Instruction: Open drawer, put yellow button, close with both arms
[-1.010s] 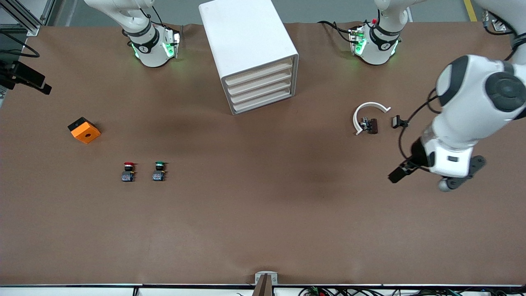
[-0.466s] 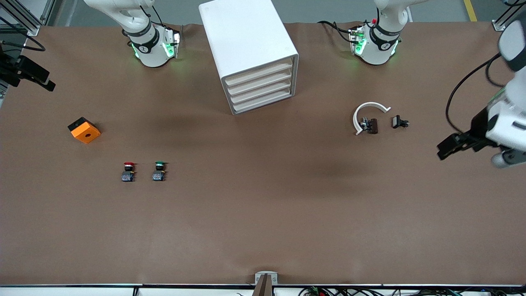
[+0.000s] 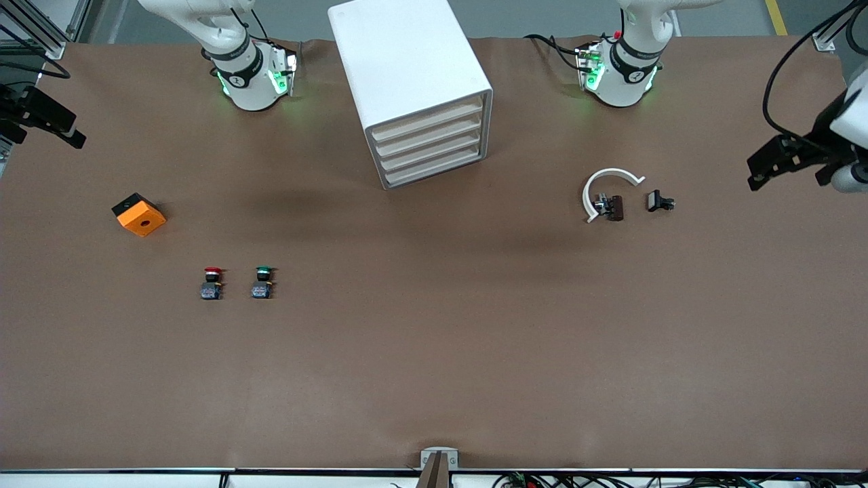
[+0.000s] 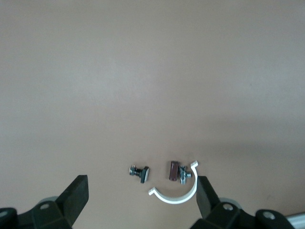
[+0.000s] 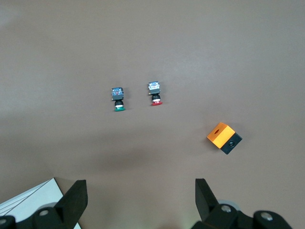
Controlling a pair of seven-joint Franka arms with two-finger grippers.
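The white cabinet (image 3: 407, 61) stands between the two arm bases, and a corner of it (image 5: 26, 202) shows in the right wrist view. All four of its drawers are shut, and the drawer (image 3: 427, 120) is the uppermost. The yellow button is out of view. My left gripper (image 4: 140, 193) hangs open and empty, high over the left arm's end of the table. My right gripper (image 5: 140, 195) is also open and empty, high over the right arm's end. The two arms are drawn out to the edges of the front view.
A red-capped button (image 3: 212, 282) and a green-capped button (image 3: 262, 282) sit side by side toward the right arm's end, with an orange box (image 3: 139, 214) beside them. A white curved clip (image 3: 608, 186), a brown part (image 3: 614, 207) and a small black part (image 3: 658, 201) lie toward the left arm's end.
The left arm has swung away from the table's middle, out toward its own end and toward the bases. The right arm's hand has shifted slightly at the view's edge. Nothing on the table has moved.
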